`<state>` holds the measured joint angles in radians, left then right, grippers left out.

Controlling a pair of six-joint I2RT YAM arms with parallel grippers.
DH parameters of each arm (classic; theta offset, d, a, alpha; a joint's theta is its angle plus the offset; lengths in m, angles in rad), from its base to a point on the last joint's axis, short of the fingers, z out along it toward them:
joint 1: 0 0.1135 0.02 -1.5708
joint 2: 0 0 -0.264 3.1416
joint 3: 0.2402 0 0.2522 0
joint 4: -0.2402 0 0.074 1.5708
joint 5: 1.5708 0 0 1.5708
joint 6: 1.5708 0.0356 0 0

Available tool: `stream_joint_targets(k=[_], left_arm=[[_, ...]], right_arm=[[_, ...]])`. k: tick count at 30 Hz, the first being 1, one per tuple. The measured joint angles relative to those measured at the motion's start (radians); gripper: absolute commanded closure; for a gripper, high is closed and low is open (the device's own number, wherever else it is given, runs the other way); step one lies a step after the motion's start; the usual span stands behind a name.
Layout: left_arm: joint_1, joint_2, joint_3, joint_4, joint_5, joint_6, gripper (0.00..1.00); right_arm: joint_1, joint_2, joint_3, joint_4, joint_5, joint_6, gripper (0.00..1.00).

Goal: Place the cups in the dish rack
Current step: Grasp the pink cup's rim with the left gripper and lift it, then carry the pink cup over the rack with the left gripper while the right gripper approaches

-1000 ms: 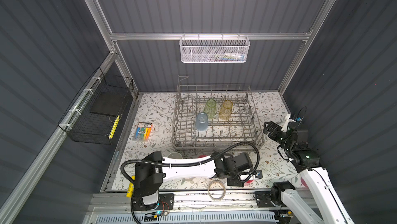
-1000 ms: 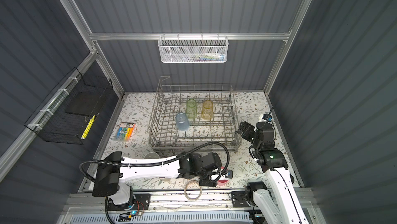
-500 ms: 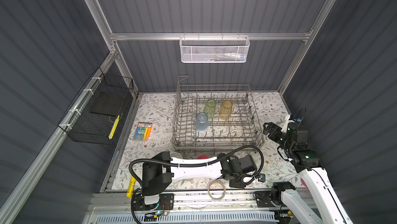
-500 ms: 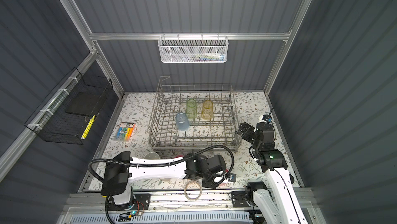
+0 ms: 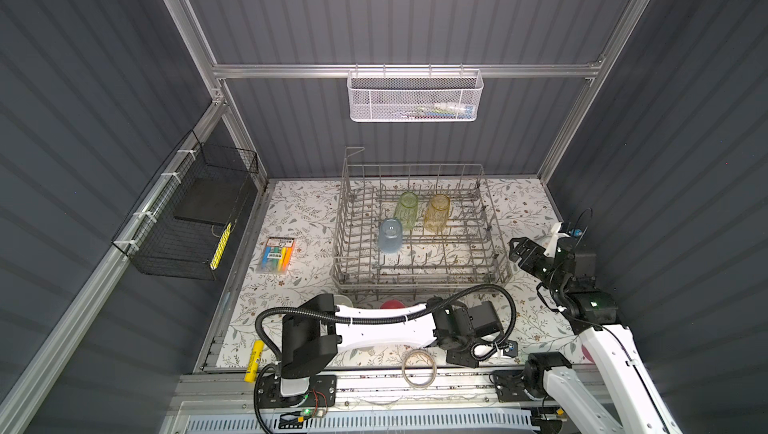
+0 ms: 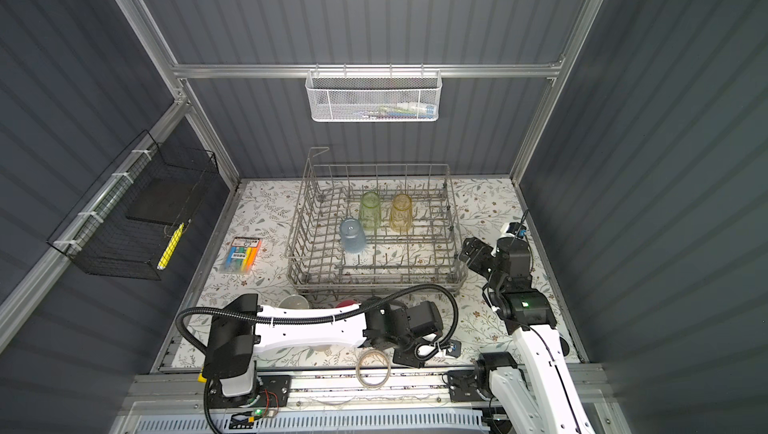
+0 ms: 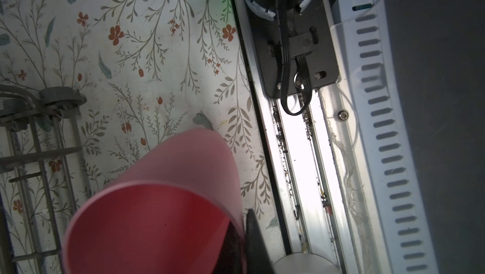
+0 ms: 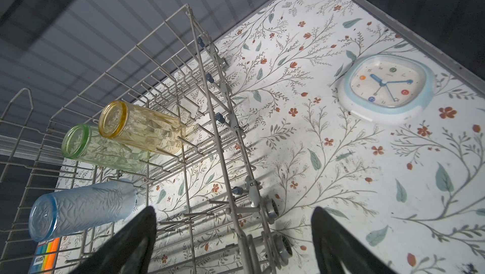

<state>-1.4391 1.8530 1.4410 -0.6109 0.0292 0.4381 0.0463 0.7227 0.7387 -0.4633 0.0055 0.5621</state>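
Note:
In the left wrist view my left gripper [image 7: 242, 243] is shut on the rim of a pink cup [image 7: 168, 194], one finger inside the cup and one outside. In both top views the left wrist hides this cup near the front rail. Green [image 5: 406, 209], amber [image 5: 436, 212] and blue [image 5: 390, 235] tumblers stand upside down in the dish rack [image 5: 419, 282]. A pale cup [image 5: 343, 300] and a pink cup [image 5: 392, 304] peek out behind the left arm. My right gripper [image 5: 517, 251] hangs open beside the rack's right side, with nothing in it [image 8: 233, 246].
A tape ring [image 5: 419, 368] lies on the front rail. A highlighter pack [image 5: 276, 255] sits left of the rack and a yellow marker [image 5: 254, 355] at the front left. A clock [image 8: 385, 88] lies right of the rack. A white mesh basket [image 5: 413, 97] and a black wire basket [image 5: 187, 224] hang on the walls.
My left gripper has closed onto the pink cup's rim and its wrist has shifted slightly toward the front. The right arm has not moved.

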Motion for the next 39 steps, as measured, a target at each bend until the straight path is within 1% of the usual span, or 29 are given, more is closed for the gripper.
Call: stream_joint_targets(k=[8,16,20,23,30,34,39], left_arm=[[0.000,-0.014,0.000,-0.002,0.000,0.000,1.00],[0.003,-0.130,0.000,0.035,0.000,-0.003,1.00],[0.028,-0.187,-0.001,0.070,0.042,-0.011,1.00],[0.076,-0.237,-0.016,0.119,0.106,-0.028,1.00],[0.249,-0.380,-0.127,0.252,0.284,-0.090,1.00],[0.346,-0.435,-0.183,0.345,0.411,-0.145,1.00],[0.468,-0.469,-0.247,0.464,0.579,-0.232,1.00]], right_arm=[[-0.005,-0.001,0.000,0.003,-0.023,0.006,0.08],[-0.005,-0.013,0.001,0.007,-0.054,0.011,0.08],[-0.005,-0.030,0.006,0.008,-0.077,0.014,0.08],[-0.006,-0.047,0.012,0.015,-0.099,0.014,0.08],[-0.006,-0.063,0.015,0.057,-0.191,0.018,0.08],[-0.006,-0.055,0.015,0.105,-0.277,0.032,0.08],[-0.006,-0.040,0.015,0.175,-0.406,0.058,0.08]])
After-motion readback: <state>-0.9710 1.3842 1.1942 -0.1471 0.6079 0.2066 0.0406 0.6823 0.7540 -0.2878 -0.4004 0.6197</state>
